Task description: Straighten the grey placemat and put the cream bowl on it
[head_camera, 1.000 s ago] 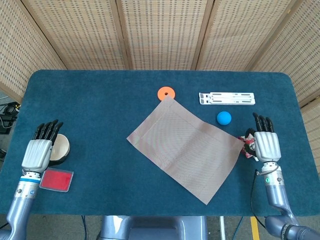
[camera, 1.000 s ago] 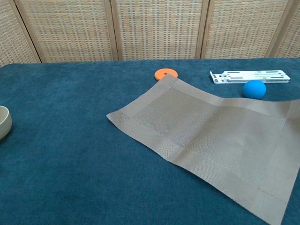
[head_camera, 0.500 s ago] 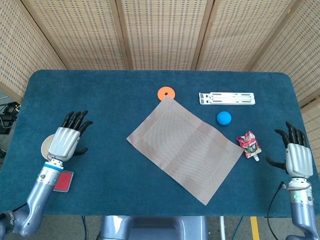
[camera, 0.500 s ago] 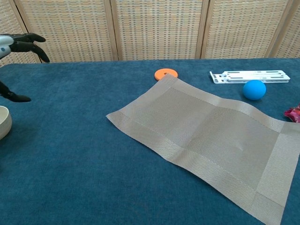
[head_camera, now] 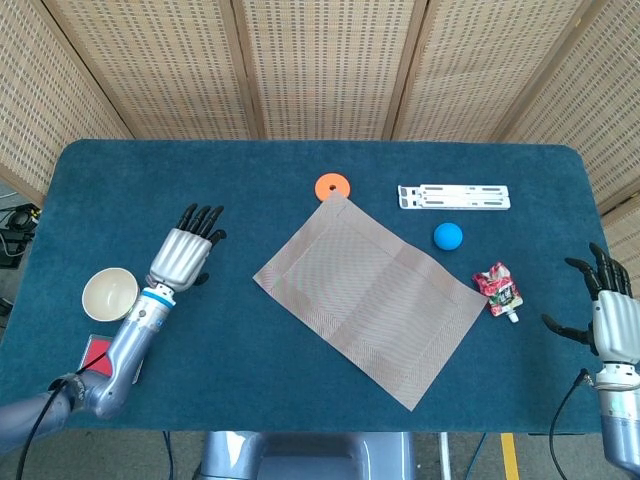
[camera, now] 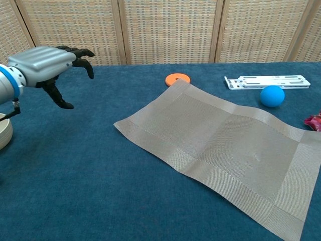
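While the mat lies askew: left hand hangs released beside it, reaching to square it.
Bowl: waits left of mat.
Right hand: released, clear.

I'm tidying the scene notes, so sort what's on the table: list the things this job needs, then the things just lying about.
For the job:
grey placemat, lying askew
cream bowl, off the mat by the table's left edge
left hand, open, holding nothing

Lying about:
orange disc
blue ball
white rack
red packet
red card
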Motion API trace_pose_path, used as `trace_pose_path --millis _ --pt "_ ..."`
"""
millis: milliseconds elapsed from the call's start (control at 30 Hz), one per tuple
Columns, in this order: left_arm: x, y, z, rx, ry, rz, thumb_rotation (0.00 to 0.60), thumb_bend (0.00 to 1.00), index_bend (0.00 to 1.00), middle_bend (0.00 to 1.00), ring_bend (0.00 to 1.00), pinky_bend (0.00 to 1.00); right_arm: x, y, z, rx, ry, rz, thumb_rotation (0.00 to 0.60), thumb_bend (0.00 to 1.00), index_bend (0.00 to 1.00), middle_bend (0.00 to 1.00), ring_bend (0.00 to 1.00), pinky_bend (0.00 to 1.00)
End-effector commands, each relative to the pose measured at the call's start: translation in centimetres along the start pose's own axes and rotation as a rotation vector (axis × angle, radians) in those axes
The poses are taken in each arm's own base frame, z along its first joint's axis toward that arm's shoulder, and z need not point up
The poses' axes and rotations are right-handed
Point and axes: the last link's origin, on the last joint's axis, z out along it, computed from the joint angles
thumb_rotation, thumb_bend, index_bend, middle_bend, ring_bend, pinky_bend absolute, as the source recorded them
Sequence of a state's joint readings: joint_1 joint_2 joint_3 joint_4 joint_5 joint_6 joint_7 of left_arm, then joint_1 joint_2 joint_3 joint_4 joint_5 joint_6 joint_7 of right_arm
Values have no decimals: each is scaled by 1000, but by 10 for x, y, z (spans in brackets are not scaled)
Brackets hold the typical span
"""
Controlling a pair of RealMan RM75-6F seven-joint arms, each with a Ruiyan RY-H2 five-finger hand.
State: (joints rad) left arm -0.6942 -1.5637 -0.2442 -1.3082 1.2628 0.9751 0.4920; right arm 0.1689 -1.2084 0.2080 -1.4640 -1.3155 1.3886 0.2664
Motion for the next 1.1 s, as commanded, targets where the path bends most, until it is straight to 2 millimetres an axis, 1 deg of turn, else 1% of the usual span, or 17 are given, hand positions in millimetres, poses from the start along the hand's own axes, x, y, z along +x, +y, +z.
trace_pose_path --millis 33,333,600,800,933,967,1033,1100 --pt "-13 22 27 -23 -23 18 600 89 310 0 0 0 3 3 2 -8 0 9 600 266 229 0 0 0" --pt "-36 41 46 -37 -63 32 600 80 316 0 0 0 5 7 5 -25 5 31 600 266 229 0 0 0" --pt "-42 59 58 -61 -59 21 600 84 318 0 0 0 5 9 8 -37 3 42 600 258 229 0 0 0" --pt "-49 72 62 -87 -74 31 600 87 327 0 0 0 7 9 9 -36 10 54 600 258 230 0 0 0" --pt "-51 75 63 -91 -80 39 600 90 342 0 0 0 7 9 9 -37 12 60 600 259 229 0 0 0" --pt "-52 76 64 -91 -81 38 600 119 350 0 0 0 8 9 9 -37 13 63 600 260 229 0 0 0" --pt "-52 78 65 -90 -78 28 600 222 364 0 0 0 9 9 9 -34 16 68 600 265 230 0 0 0" --pt "-50 81 65 -94 -70 20 600 352 382 0 0 0 9 9 9 -33 18 73 600 270 229 0 0 0"
